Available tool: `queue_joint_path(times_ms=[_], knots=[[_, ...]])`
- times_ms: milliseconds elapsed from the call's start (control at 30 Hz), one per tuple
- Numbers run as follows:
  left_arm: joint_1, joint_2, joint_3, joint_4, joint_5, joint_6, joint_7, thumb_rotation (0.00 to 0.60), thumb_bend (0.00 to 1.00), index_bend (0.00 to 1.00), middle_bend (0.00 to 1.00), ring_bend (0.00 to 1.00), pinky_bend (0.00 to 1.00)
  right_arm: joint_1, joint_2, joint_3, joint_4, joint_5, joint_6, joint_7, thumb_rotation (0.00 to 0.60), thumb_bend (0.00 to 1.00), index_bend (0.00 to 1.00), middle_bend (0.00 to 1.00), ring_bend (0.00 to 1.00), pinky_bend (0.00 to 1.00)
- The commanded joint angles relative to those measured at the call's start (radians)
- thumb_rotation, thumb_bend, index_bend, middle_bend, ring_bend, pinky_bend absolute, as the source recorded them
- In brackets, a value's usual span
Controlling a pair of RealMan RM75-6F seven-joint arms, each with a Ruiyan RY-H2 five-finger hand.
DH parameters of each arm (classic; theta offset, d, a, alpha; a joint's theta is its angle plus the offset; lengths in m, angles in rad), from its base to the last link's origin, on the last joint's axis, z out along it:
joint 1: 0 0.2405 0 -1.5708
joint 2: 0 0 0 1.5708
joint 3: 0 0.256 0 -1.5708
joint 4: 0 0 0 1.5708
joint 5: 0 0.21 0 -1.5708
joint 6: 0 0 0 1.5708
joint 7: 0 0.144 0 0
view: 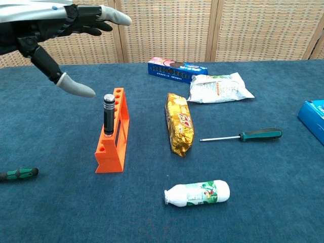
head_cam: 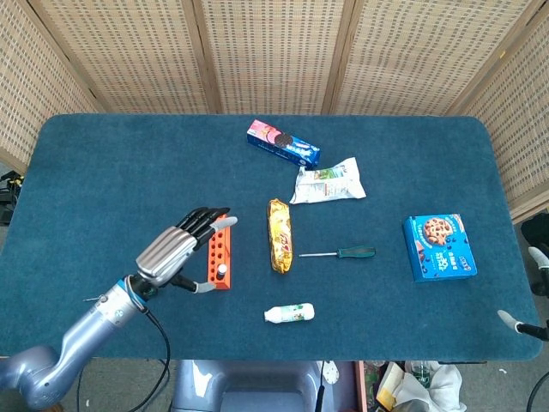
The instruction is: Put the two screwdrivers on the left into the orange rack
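Nearest the robot, at the table's left front edge: a green-handled screwdriver (view: 19, 173), lying flat on the blue cloth (view: 61, 212), handle toward the rack, shaft running off frame in the chest view; it is well apart from the rack and untouched, so this is judged the item not yet stowed. Centre front: a white bottle (view: 197, 193) on its side, not part of the task. Left of centre: the orange rack (view: 112, 132), a narrow upright frame with a row of holes along its top, long axis running away from the robot. One black ribbed-handled screwdriver (view: 108, 115) stands upright in a near hole, tip down and handle up, so one of the two is judged stowed. Above and left of the rack: the left hand (head_cam: 182, 248), fingers spread and holding nothing, raised clear of the black handle and touching neither tool nor rack. Beside the rack: a gold snack packet (view: 179, 124), lying lengthwise. Right of it: a second green-handled driver (view: 243, 135), flat on the cloth; being on the right, it is judged outside the task. Right edge: a blue cookie box (head_cam: 439, 246). Farther back: a white pouch (view: 218, 87) and a blue biscuit pack (view: 176, 69). The right hand shows only its fingertips, at the right edge of the head view.
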Motion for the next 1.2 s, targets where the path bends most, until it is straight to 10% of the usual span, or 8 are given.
queue_joint_path(times_ms=[33,100,167,233,1200], knots=[[-0.072,0.025,-0.039,-0.078,-0.144,-0.065,0.148,0.6,0.02,0.04,0.0,0.0,0.0,0.0,0.001,0.003,0.002,0.006,-0.001,0.006,0.6,0.0,0.0,0.0,0.0,0.0],[-0.085,0.036,-0.037,-0.091,-0.176,-0.083,0.171,0.6,0.31,0.17,0.0,0.0,0.0,0.0,0.002,0.004,0.005,0.008,-0.002,0.01,0.6,0.0,0.0,0.0,0.0,0.0],[-0.093,0.043,-0.034,-0.1,-0.194,-0.096,0.176,0.6,0.82,0.31,0.0,0.0,0.0,0.0,0.003,0.005,0.006,0.008,-0.003,0.013,0.6,0.0,0.0,0.0,0.0,0.0],[-0.098,0.054,-0.027,-0.106,-0.209,-0.108,0.179,0.6,0.99,0.36,0.0,0.0,0.0,0.0,0.004,0.004,0.007,0.008,-0.004,0.015,0.6,0.0,0.0,0.0,0.0,0.0],[-0.091,0.05,0.043,-0.124,-0.223,-0.071,0.238,0.6,1.0,0.42,0.0,0.0,0.0,-0.004,0.008,0.003,0.005,0.0,0.006,0.023,0.6,0.0,0.0,0.0,0.0,0.0]])
